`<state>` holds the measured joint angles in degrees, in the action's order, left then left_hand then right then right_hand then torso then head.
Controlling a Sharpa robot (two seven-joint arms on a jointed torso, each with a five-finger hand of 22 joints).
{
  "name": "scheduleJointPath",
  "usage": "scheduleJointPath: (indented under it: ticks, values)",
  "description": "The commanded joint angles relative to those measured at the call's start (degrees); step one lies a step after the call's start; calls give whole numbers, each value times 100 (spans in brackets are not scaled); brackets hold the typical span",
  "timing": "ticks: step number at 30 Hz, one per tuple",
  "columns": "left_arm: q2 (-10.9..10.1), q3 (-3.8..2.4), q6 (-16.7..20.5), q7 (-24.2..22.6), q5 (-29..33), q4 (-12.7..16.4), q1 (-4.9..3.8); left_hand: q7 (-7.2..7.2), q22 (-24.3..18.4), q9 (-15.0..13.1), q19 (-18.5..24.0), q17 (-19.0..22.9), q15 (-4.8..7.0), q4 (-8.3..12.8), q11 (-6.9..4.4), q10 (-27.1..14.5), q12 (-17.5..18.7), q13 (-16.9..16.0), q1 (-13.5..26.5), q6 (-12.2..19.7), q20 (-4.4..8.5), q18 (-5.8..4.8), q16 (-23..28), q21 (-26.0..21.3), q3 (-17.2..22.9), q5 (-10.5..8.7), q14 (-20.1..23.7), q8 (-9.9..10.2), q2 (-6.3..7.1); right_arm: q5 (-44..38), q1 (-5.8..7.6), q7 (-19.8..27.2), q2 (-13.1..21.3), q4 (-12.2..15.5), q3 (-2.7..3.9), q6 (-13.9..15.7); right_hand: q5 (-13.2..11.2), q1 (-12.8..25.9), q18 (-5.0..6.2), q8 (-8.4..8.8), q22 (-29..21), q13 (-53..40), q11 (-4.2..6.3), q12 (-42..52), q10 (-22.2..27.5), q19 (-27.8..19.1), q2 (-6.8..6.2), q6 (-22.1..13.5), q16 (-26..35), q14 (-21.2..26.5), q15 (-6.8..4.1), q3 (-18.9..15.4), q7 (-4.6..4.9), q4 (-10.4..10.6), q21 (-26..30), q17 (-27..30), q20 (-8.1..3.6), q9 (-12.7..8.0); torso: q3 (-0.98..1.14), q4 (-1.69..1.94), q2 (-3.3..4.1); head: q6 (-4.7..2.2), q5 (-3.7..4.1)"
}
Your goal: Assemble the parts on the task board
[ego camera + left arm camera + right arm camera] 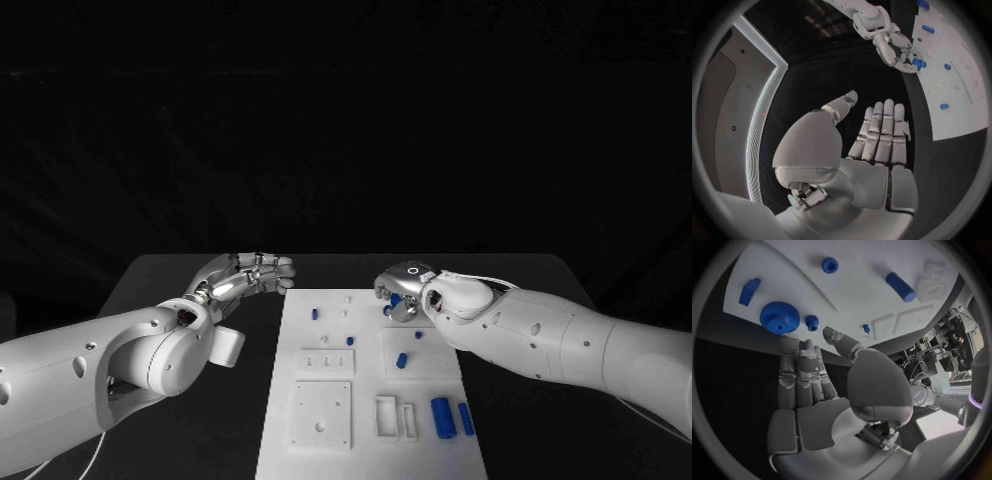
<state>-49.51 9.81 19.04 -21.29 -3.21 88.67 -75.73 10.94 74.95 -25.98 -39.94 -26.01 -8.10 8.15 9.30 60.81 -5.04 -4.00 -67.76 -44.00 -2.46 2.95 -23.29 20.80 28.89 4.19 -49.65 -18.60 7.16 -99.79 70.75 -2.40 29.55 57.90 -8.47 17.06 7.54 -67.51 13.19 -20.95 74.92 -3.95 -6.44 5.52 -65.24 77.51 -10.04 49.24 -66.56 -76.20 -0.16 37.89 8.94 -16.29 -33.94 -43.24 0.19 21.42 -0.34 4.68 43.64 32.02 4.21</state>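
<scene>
I have the right hand (402,291) over the far right part of the white board (320,425), its fingers reaching down toward a blue toothed wheel (779,317). In the right wrist view the fingers are stretched out side by side, their tips right at the wheel and at a small blue knob (812,321) just beside it; the palm is bare, and I cannot tell whether anything is pinched yet. The left wrist view shows a bit of blue at those fingertips, too small to settle it.

My left hand (248,275) hangs over the black table (173,272) just off the board's far left corner, fingers straight and together, thumb out, holding nothing.

The other parts lie scattered on the board: two blue cylinders (444,417) near its right front edge and small pegs (315,313) farther up.

The wheel looks like hard, light plastic, so I expect it to be stiff and not fragile, though smooth enough to skid on the board. I'd take it by the rim, thumb against fingers across the teeth, which should give grip. The knob beside it is small and could get nudged.
</scene>
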Motion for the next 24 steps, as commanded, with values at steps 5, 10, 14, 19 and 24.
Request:
scheduleJointPath:
  ticks: [5,10,14,19,24]
  values:
    - [27,-7,-123,-48,-29,-14,-11,-9,51,14,-31,7,-16,31,0,26,31,5,73,-40,-2,70,39,-20,5,-12,-11,45,-13,-214,-30,-96,-18,-73,1,-139,-79,39,181,27,120,-22,28,0,-113,222,-42,76,-69,36,-20,62,9,-7,-41,46,-209,-5,-12,18,85,-13,23]
    - [35,-7,-129,-43,-28,-18,-11,-7,52,18,-30,7,-18,36,2,26,37,5,87,-38,-3,71,42,-21,8,-13,-12,48,-15,-237,-41,-96,-23,-87,1,-152,-113,49,181,25,118,-24,32,-1,-127,217,-40,90,-84,42,-24,83,6,-4,-48,70,-208,-4,-15,20,125,-20,26]
    - [31,-7,-133,-35,-21,-22,-11,-6,53,20,-30,7,-19,38,4,26,41,5,96,-38,-4,71,43,-22,9,-15,-13,50,-17,-237,-46,-90,-25,-87,1,-162,-152,59,181,19,118,-30,41,6,-159,214,-32,115,-102,47,-32,117,-1,4,-59,99,-207,-2,-15,23,144,-20,27]
    - [24,-7,-131,-30,-15,-17,-11,-5,54,23,-29,8,-20,40,5,26,47,6,110,-37,-5,72,46,-23,10,-17,-14,53,-17,-239,-51,-84,-39,-121,1,-158,-208,85,181,3,118,-42,62,25,-224,212,-11,168,-132,54,-52,176,-15,19,-79,146,-208,3,-14,26,167,-24,29]
    - [20,-7,-134,-23,-15,-14,-11,-4,54,24,-29,8,-21,42,7,25,51,6,118,-37,-6,72,47,-23,12,-19,-15,55,-17,-246,-52,-87,-44,-141,1,-155,-310,107,181,-14,115,-57,86,48,-297,206,18,228,-161,61,-75,271,-25,50,-94,195,-210,9,-11,29,185,-26,27]
